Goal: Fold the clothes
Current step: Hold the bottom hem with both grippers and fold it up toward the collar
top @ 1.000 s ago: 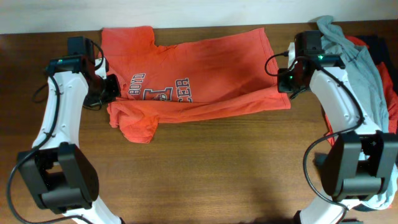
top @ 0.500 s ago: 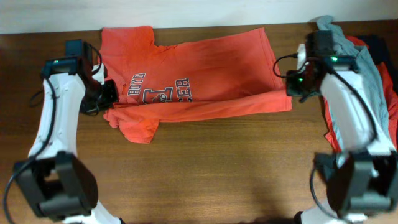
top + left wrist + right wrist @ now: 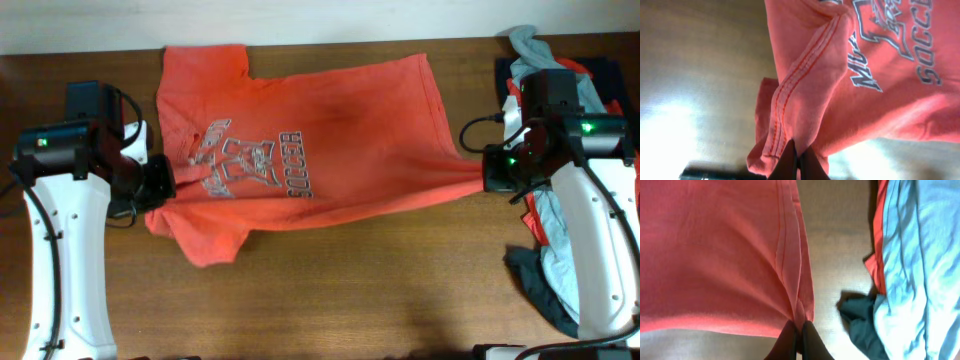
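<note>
The orange-red SOCCER T-shirt (image 3: 330,140) is stretched between the grippers, its near side lifted off the desk (image 3: 350,300), left fingers (image 3: 788,165) pinching its sleeve-side fold and right fingers (image 3: 788,347) pinching its hem corner, near heaped clothes (image 3: 548,230).

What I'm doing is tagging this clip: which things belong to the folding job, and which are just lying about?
Job in hand: orange T-shirt, pinched at opposite ends by the left gripper and right gripper; pile of grey-blue, red and navy garments by the right arm, not gripped.
Just there: wooden table; pale strip along its far edge.
</note>
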